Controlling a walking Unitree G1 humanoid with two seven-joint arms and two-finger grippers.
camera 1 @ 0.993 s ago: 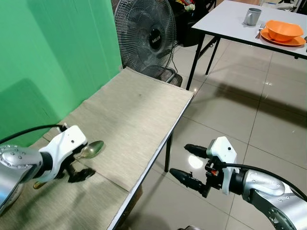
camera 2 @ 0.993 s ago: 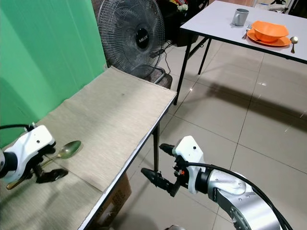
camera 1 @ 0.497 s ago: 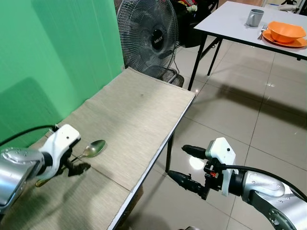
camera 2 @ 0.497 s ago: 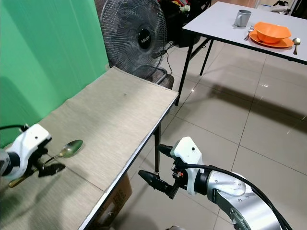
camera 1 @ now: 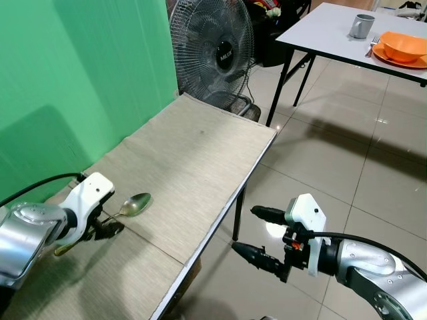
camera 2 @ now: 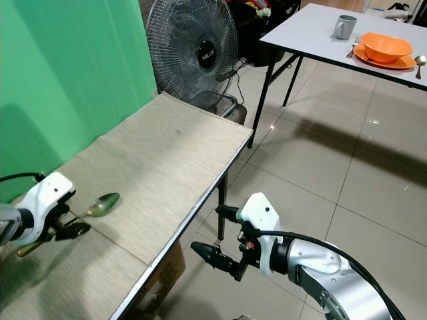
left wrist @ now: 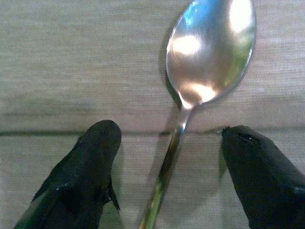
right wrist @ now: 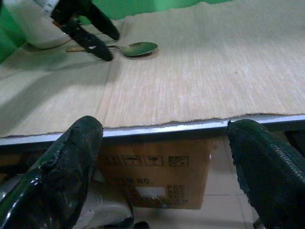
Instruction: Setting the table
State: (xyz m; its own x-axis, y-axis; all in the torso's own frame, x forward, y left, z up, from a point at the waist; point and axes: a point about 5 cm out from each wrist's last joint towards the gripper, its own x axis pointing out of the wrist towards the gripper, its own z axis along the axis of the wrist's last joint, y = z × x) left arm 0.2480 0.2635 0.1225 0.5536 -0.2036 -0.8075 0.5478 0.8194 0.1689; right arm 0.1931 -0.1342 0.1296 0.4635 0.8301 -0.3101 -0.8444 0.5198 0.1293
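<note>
The left gripper (left wrist: pixel 167 143) straddles the spoon (left wrist: pixel 200 71), fingers apart and gripping nothing. The spoon looks light, stiff and slippery; its thin neck seems the best hold.

Spoon (camera 1: pixel 132 205) on the near table (camera 1: pixel 200 153) — fan (camera 1: pixel 212 50) behind it.

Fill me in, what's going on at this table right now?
The left gripper is down on the beige mat-covered table, fingers open on either side of the handle of a spoon lying flat there; nothing is gripped yet. The right gripper hangs open off the table's edge, over the tiled floor. A second table behind already carries an orange bowl and a cup.
</note>
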